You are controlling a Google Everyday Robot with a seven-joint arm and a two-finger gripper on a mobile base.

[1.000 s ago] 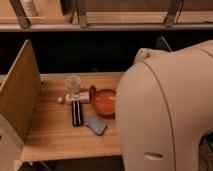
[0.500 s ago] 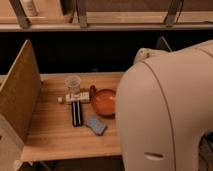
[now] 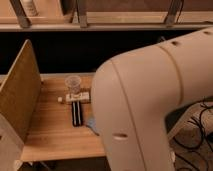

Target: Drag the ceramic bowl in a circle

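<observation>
A pale wooden table fills the lower left of the camera view, its grain running left to right and its near edge catching the light. A tall brown board stands upright along the table's left side like a wall. Near the middle of the table stands a small clear cup; just in front of it lies a flat white object, and nearer still a dark bar lies pointing toward the near edge. A blue object peeks out just right of the bar, partly covered. The robot's bulky cream arm rises across the right half of the view and hides the right part of the table. The ceramic bowl is hidden behind that arm. The gripper is hidden as well, and whether it grasps anything cannot be told. Behind the table runs a dark recess under a light shelf with metal posts. Black cables trail over the floor at the far right.
</observation>
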